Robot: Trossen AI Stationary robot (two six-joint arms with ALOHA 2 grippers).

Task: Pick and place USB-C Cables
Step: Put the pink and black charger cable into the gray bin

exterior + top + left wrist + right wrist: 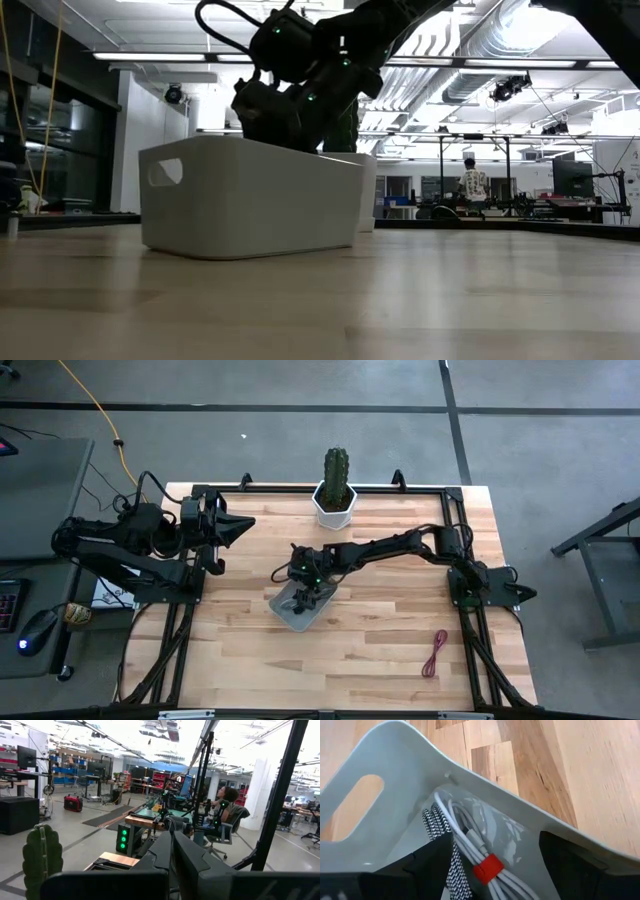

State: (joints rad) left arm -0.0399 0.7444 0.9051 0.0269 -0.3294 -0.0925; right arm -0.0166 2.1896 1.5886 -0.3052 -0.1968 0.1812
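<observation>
Both fingers of right gripper (492, 865) spread apart, empty, over white bin (284, 612) mid-table. White cable with red tie (480, 851) and braided grey cable (441, 832) lie inside. Dark red cable (435, 653) on table, well apart. Left gripper (238, 525) parked, clenched.

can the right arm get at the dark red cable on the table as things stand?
Probably yes. The dark red cable lies alone on bare wood near the right arm's base, nothing around it. The right gripper is open over the white bin and would have to swing back.
</observation>
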